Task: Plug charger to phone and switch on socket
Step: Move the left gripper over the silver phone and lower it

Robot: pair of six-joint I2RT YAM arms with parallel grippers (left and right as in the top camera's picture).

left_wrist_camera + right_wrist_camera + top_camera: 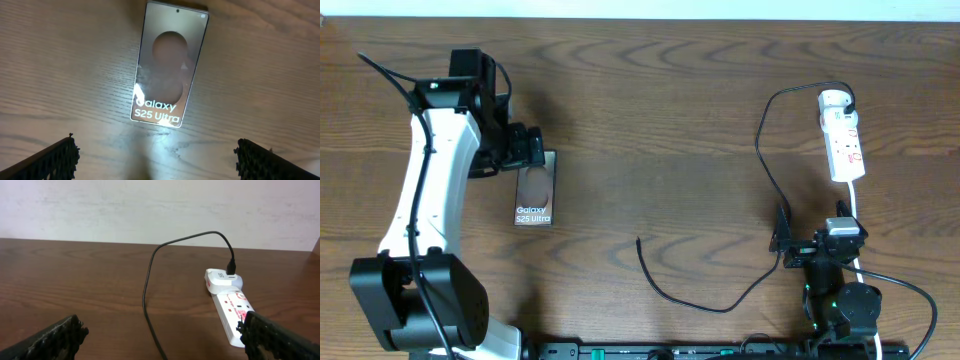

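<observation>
The phone (pixel 534 192) lies flat on the wooden table, "Galaxy S25 Ultra" lettering at its near end; it takes up only the middle part of the left wrist view (pixel 167 65). My left gripper (pixel 532 150) hangs open over its far end, fingers wide apart (pixel 155 150), holding nothing. The charger (pixel 720 306) is a thin black cable running from a white adapter (pixel 834 100) on the socket (pixel 846 145); its free tip (pixel 639 240) rests on the table mid-front. My right gripper (pixel 810 232) is open, the cable (pixel 146 290) passing between its fingers and the socket (pixel 232 312) by the right one.
The socket's white cord (pixel 854 205) runs toward the right arm's base. Bare wood lies between the phone and the cable tip. A pale wall (pixel 150 205) stands behind the table's far edge.
</observation>
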